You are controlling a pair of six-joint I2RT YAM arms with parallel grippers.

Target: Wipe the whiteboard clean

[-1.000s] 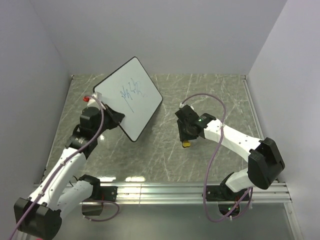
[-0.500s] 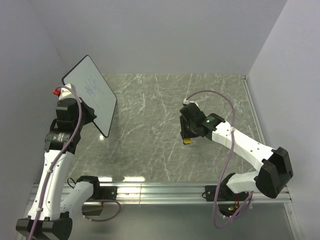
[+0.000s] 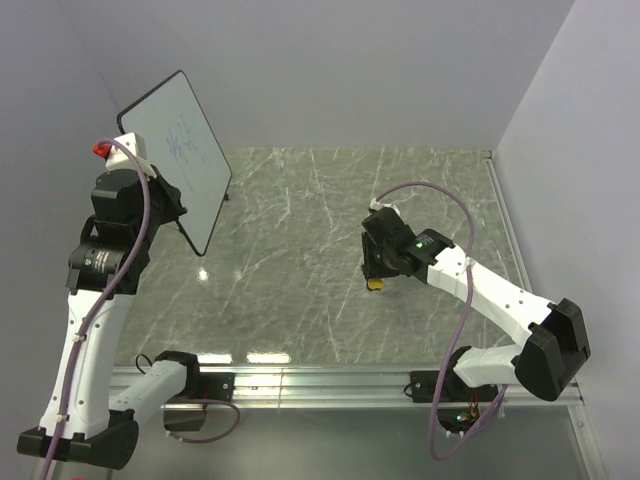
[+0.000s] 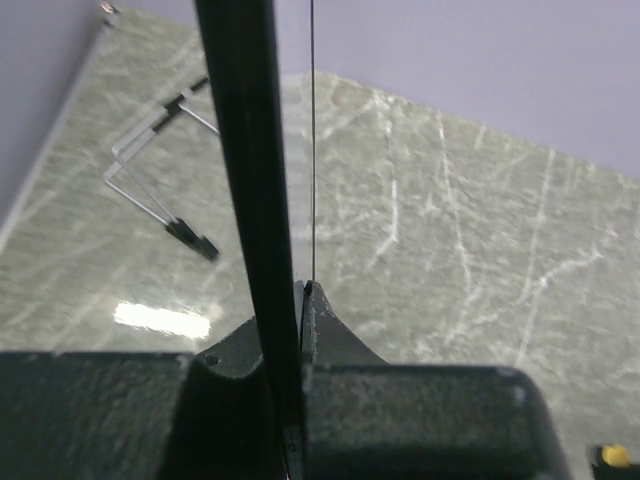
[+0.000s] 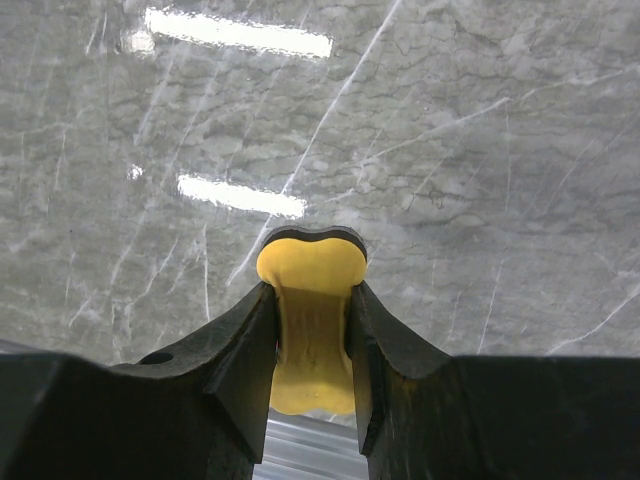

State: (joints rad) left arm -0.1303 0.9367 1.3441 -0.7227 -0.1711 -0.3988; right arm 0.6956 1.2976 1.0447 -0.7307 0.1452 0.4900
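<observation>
The whiteboard (image 3: 180, 155) is white with a black rim and blue scribbles. My left gripper (image 3: 168, 212) is shut on its lower edge and holds it upright, high at the far left, face turned right. In the left wrist view the board (image 4: 245, 150) shows edge-on as a dark strip clamped between my fingers (image 4: 325, 330). My right gripper (image 3: 374, 272) is shut on the yellow bone-shaped eraser (image 3: 373, 285), held well above the table at centre right, far from the board. In the right wrist view the eraser (image 5: 311, 300) sits pinched at its waist between both fingers.
A thin wire stand (image 4: 160, 195) lies on the grey marble table (image 3: 300, 260) at the far left. White walls close the left, back and right sides. An aluminium rail (image 3: 330, 385) runs along the near edge.
My left arm has lifted the whiteboard up and swung it left, from a tilted pose over the table to nearly upright. My right gripper shifted slightly with the eraser.
</observation>
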